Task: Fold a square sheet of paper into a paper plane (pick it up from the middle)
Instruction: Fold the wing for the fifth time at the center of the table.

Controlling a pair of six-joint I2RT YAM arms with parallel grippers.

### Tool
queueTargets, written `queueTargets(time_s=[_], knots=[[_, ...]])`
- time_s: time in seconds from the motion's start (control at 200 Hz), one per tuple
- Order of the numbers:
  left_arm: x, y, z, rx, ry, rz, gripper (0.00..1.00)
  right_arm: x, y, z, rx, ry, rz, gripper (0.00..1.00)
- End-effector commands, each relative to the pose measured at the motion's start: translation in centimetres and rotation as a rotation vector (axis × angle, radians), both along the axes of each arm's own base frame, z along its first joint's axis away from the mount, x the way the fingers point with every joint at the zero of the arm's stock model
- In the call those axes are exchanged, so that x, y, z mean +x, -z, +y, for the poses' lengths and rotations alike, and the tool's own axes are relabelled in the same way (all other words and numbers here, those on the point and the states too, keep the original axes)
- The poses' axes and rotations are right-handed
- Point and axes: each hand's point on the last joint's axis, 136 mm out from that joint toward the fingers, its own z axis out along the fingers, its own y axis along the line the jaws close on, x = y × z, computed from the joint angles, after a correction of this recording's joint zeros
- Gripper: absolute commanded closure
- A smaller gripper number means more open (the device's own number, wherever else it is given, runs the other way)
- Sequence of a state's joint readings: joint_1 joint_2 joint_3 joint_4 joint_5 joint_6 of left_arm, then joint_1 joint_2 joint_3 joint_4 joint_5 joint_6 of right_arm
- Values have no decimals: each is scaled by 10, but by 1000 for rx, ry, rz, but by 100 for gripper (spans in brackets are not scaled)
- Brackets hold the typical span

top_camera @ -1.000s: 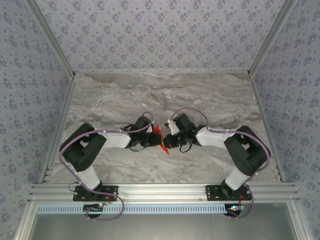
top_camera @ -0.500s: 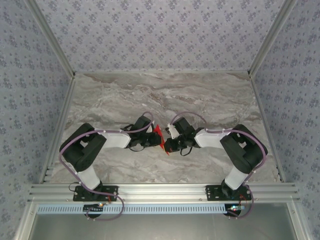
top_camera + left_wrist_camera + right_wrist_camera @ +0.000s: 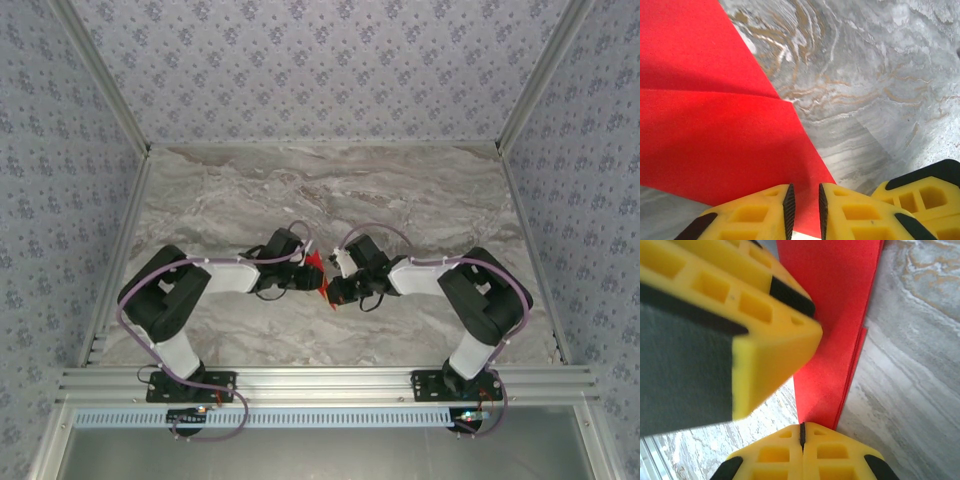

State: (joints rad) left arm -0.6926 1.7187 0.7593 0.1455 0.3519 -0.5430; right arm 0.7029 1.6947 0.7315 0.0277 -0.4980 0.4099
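Observation:
The square sheet of paper (image 3: 318, 272) is bright red and partly folded, pinched in my right gripper at mid-table. In the left wrist view the paper (image 3: 715, 125) spreads wide with a crease across it. My left gripper (image 3: 806, 192) stands open by a narrow gap over the paper's near corner, its pads not pressing the sheet. My right gripper (image 3: 801, 426) is shut, and the layered paper (image 3: 832, 340) comes out right at its fingertips. The left fingers (image 3: 770, 350) loom close beside it. From above, the left gripper (image 3: 303, 278) and right gripper (image 3: 330, 288) almost touch.
The marble tabletop (image 3: 330, 190) stretches bare behind the grippers. Patterned walls close in the back and both sides. An aluminium rail (image 3: 320, 382) with the arm bases runs along the near edge. One right finger (image 3: 920, 192) shows at the left wrist view's lower right.
My left gripper's jaws have parted slightly. The right gripper has shifted a little toward the near edge, and less of the red paper shows from above.

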Motion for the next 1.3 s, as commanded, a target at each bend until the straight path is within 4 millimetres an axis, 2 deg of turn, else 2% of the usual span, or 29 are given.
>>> queueTargets(time_s=[0.0,0.275,0.764,0.864,1.024,1.159,1.294], knots=[[24,17,32,106,-49,-54,75,-37,52,-42,-213,4,156,96],[47,16,51,127,-99,-46,75,-40,59,-50,-251,5,165,97],[84,15,94,159,-182,-54,74,-41,58,-51,-246,9,164,97],[92,2,99,137,-201,-68,74,-40,56,-50,-240,12,163,97],[94,-38,100,90,-240,-120,73,-38,52,-48,-230,18,156,97],[78,-68,94,10,-271,-150,73,-37,50,-49,-233,23,154,97],[53,-80,72,-51,-254,-154,76,-37,50,-50,-238,30,155,97]])
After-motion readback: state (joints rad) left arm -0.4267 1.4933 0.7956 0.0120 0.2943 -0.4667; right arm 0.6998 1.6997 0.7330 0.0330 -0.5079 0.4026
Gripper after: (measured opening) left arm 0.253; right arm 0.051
